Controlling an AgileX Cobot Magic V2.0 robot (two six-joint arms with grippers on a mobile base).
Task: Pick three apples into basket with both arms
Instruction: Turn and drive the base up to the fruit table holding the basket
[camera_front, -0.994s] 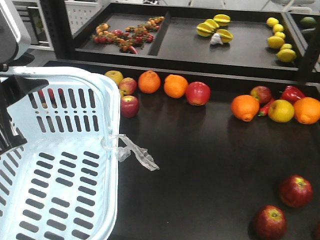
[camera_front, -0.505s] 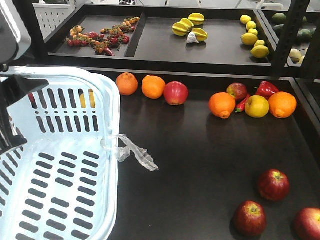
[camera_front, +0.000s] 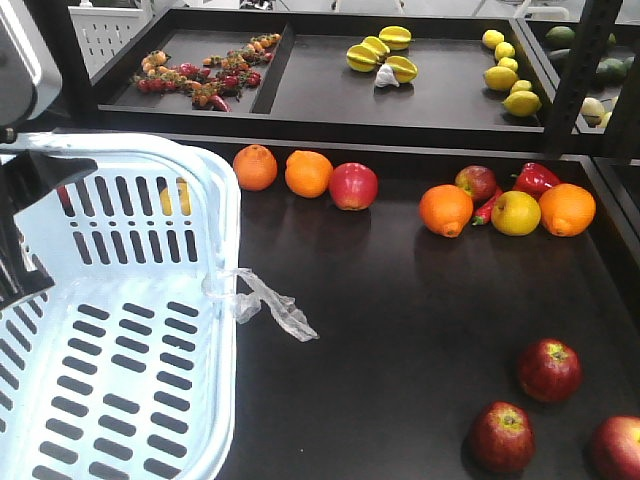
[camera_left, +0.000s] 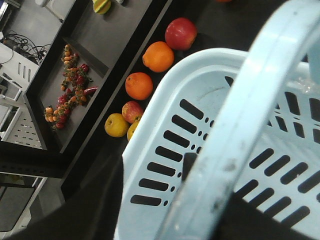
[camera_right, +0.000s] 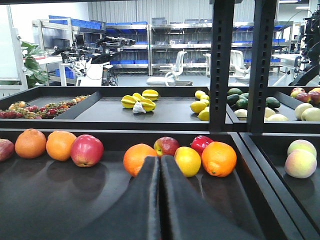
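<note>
Three dark red apples lie on the black tabletop at the near right: one (camera_front: 548, 369), one (camera_front: 502, 436) and one (camera_front: 617, 447) cut by the frame's edge. The pale blue basket (camera_front: 228, 330) fills the near left, and nothing lies inside it. In the left wrist view its handle (camera_left: 260, 90) runs between the black fingers of my left gripper (camera_left: 200, 200), which is shut on it. My right gripper (camera_right: 160, 157) is shut with nothing in it, low over the table, pointing at the fruit row. The three apples are out of its view.
A row of fruit lies along the table's back: two oranges (camera_front: 255, 167) (camera_front: 308, 173), a red apple (camera_front: 353, 186), an orange (camera_front: 445, 210), a yellow apple (camera_front: 516, 213), a red pepper (camera_front: 535, 177). A clear plastic strip (camera_front: 270, 305) hangs off the basket. Black shelf posts (camera_front: 580, 70) rise behind.
Over the last second the table's fruit stayed where it was in the front view. The basket kept its place in the frame.
</note>
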